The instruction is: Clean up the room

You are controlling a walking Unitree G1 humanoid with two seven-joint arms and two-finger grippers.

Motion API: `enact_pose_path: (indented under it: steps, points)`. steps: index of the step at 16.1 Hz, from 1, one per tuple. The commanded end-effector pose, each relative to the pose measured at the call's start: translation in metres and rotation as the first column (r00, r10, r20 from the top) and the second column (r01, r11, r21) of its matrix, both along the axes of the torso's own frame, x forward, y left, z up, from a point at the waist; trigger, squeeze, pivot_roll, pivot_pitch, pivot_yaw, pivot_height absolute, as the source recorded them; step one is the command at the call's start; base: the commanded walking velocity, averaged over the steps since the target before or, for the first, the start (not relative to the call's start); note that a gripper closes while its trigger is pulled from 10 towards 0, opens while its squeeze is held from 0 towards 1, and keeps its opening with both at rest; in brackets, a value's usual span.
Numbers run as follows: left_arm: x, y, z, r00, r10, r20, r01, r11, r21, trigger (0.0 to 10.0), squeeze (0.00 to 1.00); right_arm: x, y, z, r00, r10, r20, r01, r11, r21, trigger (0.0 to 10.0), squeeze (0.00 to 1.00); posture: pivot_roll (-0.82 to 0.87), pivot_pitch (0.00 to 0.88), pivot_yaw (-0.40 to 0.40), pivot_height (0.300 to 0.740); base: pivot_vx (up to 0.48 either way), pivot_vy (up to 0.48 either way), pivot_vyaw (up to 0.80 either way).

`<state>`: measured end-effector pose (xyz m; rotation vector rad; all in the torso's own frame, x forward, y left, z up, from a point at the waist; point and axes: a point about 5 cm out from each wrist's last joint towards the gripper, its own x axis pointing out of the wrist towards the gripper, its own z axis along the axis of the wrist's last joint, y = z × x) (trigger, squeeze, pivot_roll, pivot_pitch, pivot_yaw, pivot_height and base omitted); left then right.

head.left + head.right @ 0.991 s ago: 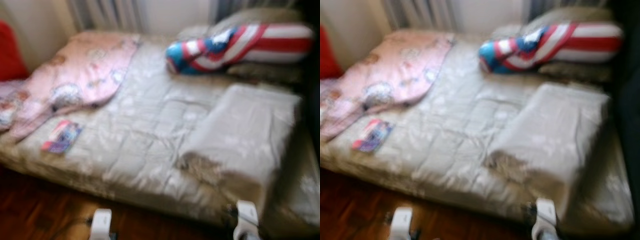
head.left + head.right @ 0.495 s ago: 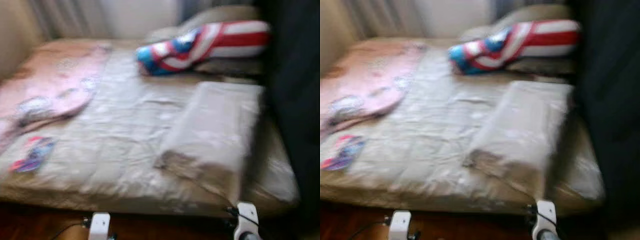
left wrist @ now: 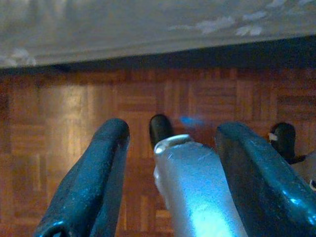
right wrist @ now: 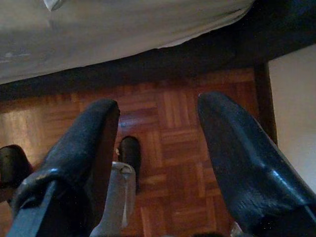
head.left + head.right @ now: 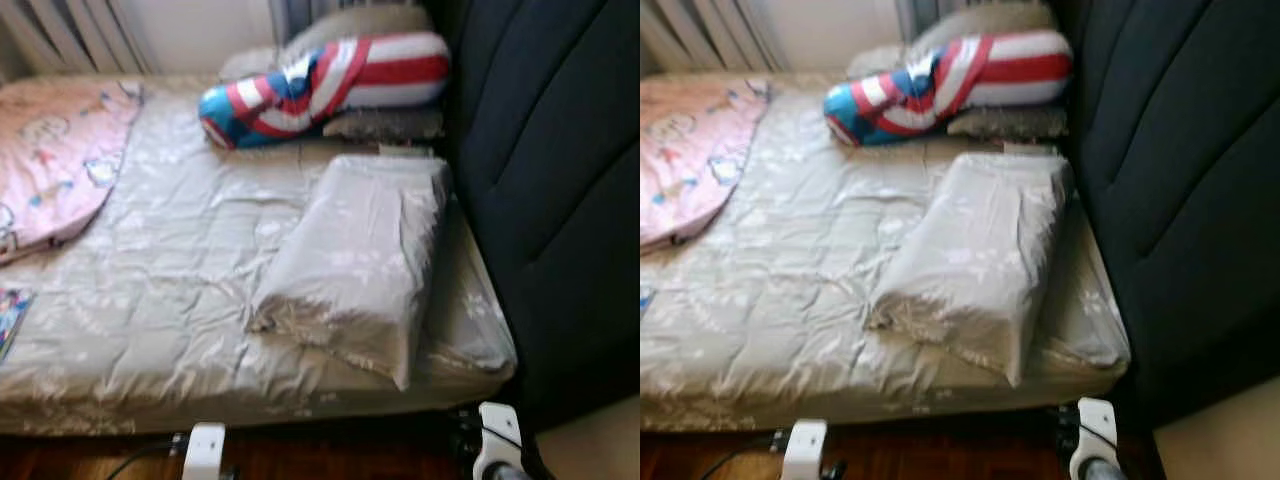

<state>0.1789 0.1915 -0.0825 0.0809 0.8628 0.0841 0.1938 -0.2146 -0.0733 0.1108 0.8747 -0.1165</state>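
Since a second ago the camera has swung toward the robot's right, so the whole scene has slid leftward while the things on it lie as they did. Against the low bed with its wrinkled grey-beige patterned cover (image 5: 180, 290), taken as the landmark, the small colourful booklet (image 5: 8, 318) lies at the bed's far left edge, flat on the cover near the front side and cut off by the picture edge. Behind it, over the bed's left rear corner, spreads the pink cartoon-print blanket (image 5: 50, 160), rumpled and lying flat on the cover. At the head of the bed, toward the rear right, rests the long red, white and blue striped bolster pillow (image 5: 320, 85), leaning on a grey-beige pillow (image 5: 985, 22) behind it. On the bed's right half sits another grey-beige pillow (image 5: 355, 260), a thick rectangular block in the same print as the cover, one plain edge facing the front. Just beside the bed's right side stands a tall dark padded panel (image 5: 545, 190).

Below the bed's front edge, over the brown parquet floor (image 3: 64, 103), the left gripper (image 3: 170, 182) hangs with its black fingers spread apart, holding nothing. The right gripper (image 4: 158, 163) hangs likewise near the bed's right front corner, fingers spread and empty.
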Motion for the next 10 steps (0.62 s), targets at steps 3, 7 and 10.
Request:
enact_pose_path:
  steps: [3, 7, 10]
  points:
    - [-0.0046, 0.0038, -0.0018, 1.000, 0.006, -0.016, -0.006, 1.000, 0.018, 10.0, 0.00, -0.0048, 0.0056, -0.0035, 1.000, 0.001, -0.011, -0.001, 1.000, 0.021, 10.0, 0.00, 0.02, 0.131, -0.021, 0.740, 0.000, 0.000, 0.00]
    - [-0.0036, 0.0009, -0.0016, 1.000, 0.026, -0.008, -0.026, 1.000, 0.002, 10.0, 0.00, -0.0050, 0.0053, -0.0036, 1.000, 0.004, -0.012, -0.003, 1.000, 0.019, 10.0, 0.00, 0.02, 0.122, -0.022, 0.740, 0.000, 0.000, 0.00]
    - [-0.0025, -0.0001, -0.0016, 1.000, 0.016, -0.016, -0.016, 1.000, 0.007, 10.0, 0.00, -0.0052, 0.0053, -0.0036, 1.000, 0.006, -0.012, -0.006, 1.000, 0.020, 10.0, 0.00, 0.02, 0.115, -0.022, 0.740, 0.000, 0.480, 0.00]
